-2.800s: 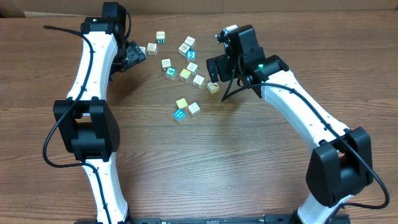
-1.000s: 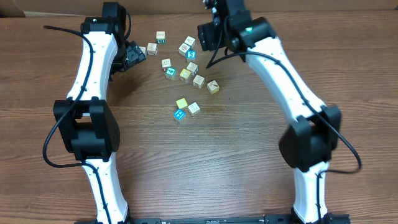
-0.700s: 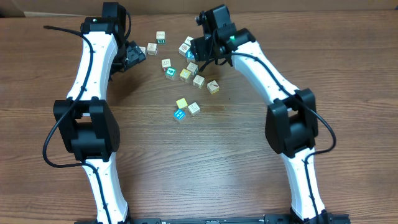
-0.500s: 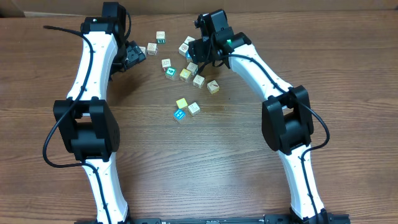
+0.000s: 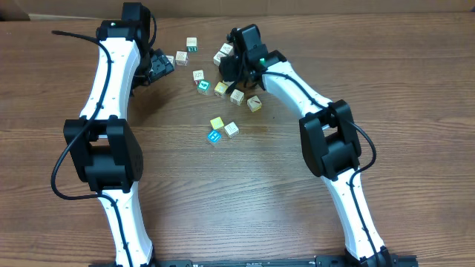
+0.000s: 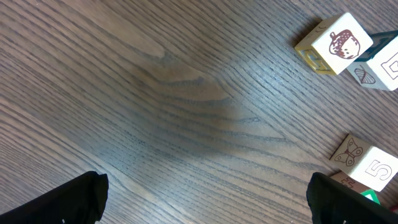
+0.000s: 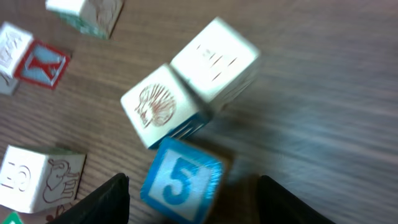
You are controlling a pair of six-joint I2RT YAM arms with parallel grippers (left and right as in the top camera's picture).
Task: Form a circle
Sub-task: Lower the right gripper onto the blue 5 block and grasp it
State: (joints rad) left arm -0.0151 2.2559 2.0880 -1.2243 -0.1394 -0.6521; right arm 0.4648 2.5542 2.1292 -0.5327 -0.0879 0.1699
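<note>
Left gripper (image 6: 205, 208): fingers spread wide over bare table (image 6: 155, 93), nothing between them.
Right gripper (image 7: 193, 208): fingers apart, standing either side of the blue "5" cube (image 7: 180, 186), not closed on it.
Cubes (image 5: 217, 122): loose scatter on the table's far half; no ring formed.
Shell cube (image 7: 163, 112): touching the blue "5" cube.

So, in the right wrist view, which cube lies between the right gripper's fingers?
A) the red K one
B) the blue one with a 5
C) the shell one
B: the blue cube with a 5 sits between the dark fingers of the right gripper; the shell cube lies beyond them.
</note>
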